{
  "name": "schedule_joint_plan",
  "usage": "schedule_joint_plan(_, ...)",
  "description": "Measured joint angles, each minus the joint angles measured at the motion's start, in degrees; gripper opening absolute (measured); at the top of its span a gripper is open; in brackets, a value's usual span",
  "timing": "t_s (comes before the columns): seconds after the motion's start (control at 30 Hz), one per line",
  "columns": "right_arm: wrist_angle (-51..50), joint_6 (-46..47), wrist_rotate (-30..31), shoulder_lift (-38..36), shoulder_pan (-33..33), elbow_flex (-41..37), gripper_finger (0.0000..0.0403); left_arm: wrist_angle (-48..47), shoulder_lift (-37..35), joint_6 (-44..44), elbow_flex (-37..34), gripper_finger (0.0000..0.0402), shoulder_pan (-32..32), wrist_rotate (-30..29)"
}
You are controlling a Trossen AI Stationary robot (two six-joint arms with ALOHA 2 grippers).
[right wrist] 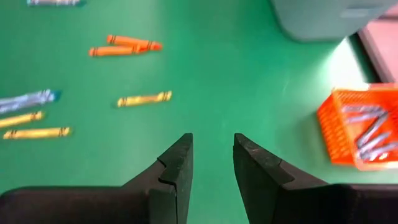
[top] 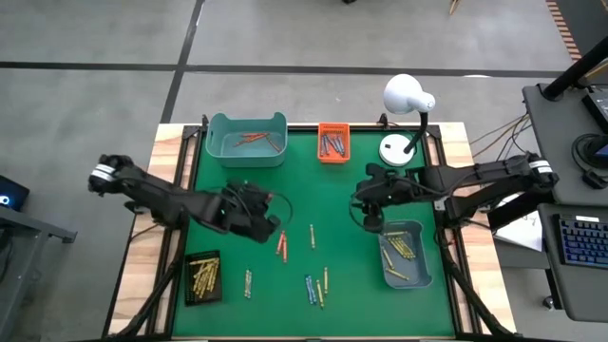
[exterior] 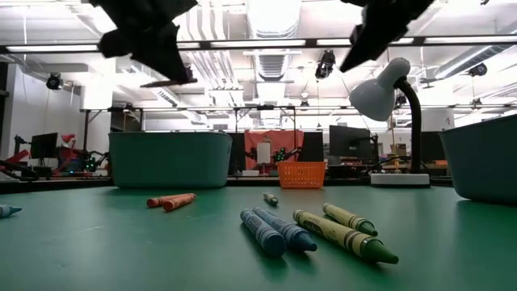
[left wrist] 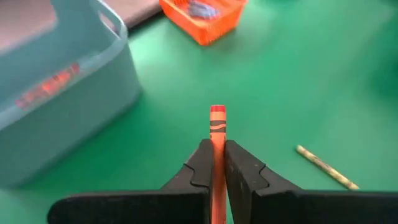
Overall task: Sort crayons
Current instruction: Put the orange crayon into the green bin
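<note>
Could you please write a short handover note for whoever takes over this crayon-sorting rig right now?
Left gripper: shut on an orange-red crayon, held above the mat left of centre.
Right gripper: open, empty, beside the right teal bin.
Done: red crayons in the back teal bin, blue-grey ones in the orange basket, yellow ones in the right teal bin and black tray.
Left: loose crayons on the green mat, including two orange ones.

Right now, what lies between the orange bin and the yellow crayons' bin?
High view: the right end effector, open, between orange bin and yellow crayons' bin.
</note>
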Motion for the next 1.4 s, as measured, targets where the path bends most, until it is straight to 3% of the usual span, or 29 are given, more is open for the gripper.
schedule_joint_plan(0.17,5.7,-3.8,0.0,0.0,-3.0,0.0,0.0102,-0.1,-5.4,13.1,0.0,0.0,8.0,0.0)
schedule_joint_plan(0.3,9.1,-5.3,-0.1,0.0,-4.9,0.0,0.0102,0.4,-7.7,24.2,0.0,0.0,18.3,2.2)
schedule_joint_plan(0.6,10.0,-4.9,-0.1,0.4,-7.1,-0.2,0.0102,3.7,-5.3,43.3,0.0,0.0,47.1,16.7)
schedule_joint_plan(0.8,9.9,-3.9,-0.1,1.7,-7.1,-0.6,0.0102,5.9,-0.5,48.2,0.0,0.0,61.1,29.7)
schedule_joint_plan(0.97,10.1,-2.8,-0.1,3.1,-7.1,-0.6,0.0102,6.7,3.5,49.3,0.0,0.0,65.7,30.6)
schedule_joint_plan(1.4,10.1,3.9,-0.1,4.9,-7.5,-0.6,0.0102,7.5,6.2,50.2,0.0,0.003,66.0,28.8)
